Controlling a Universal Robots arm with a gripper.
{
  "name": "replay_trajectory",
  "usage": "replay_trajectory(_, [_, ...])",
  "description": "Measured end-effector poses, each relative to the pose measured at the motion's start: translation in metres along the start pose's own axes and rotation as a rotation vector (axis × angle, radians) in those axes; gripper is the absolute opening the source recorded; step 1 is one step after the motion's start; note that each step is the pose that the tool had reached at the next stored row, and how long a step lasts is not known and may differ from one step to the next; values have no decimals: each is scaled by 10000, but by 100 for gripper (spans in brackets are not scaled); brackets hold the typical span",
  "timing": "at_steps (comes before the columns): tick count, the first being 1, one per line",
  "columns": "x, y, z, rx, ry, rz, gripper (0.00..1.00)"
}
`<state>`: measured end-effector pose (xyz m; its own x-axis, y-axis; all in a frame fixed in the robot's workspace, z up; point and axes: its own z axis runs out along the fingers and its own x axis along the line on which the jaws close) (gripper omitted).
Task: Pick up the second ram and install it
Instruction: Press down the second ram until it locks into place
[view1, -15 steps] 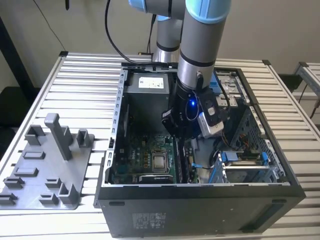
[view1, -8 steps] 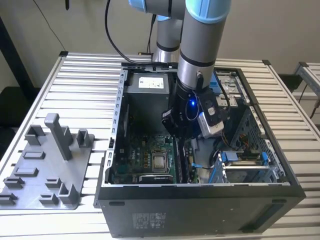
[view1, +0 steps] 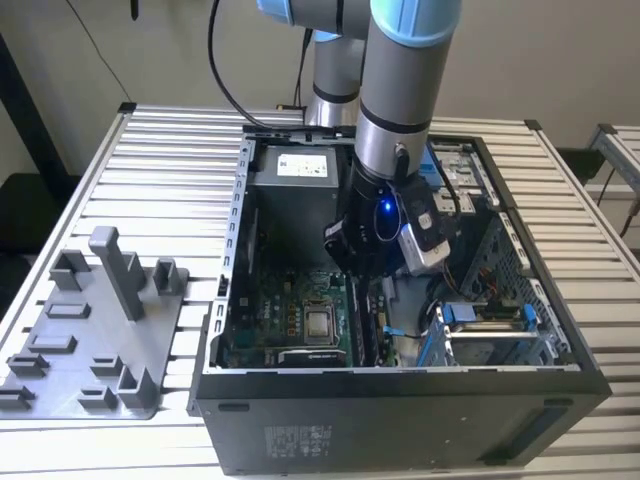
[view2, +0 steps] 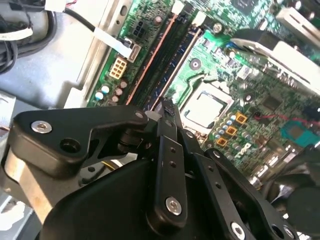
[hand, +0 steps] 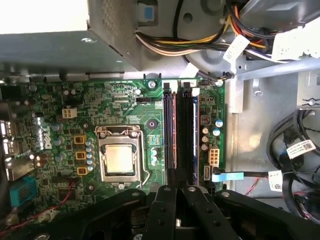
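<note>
Gripper (hand: 178, 192) hangs low inside the case (view1: 400, 385), its fingers (hand: 167, 210) pressed together just above the memory slots; I cannot tell whether anything is pinched between them. The slatted table (view1: 170, 180) bears the open case, and beside it, on the exterior view's left, a grey jig (view1: 90, 330). Inside, the power supply (hand: 60, 55) and its cable bundle (hand: 190, 42) crowd one end of the motherboard (hand: 145, 107). The processor (hand: 120, 159) lies beside the slots. The ram (hand: 187, 135) stands in the slot nearer the board's edge, one end running under the fingertips.
</note>
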<state>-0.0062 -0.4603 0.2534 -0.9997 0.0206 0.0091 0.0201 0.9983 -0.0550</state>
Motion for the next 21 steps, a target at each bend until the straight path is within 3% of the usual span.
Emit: replay_trajectory(21, [1, 0, 7, 24, -228, -3727, 11])
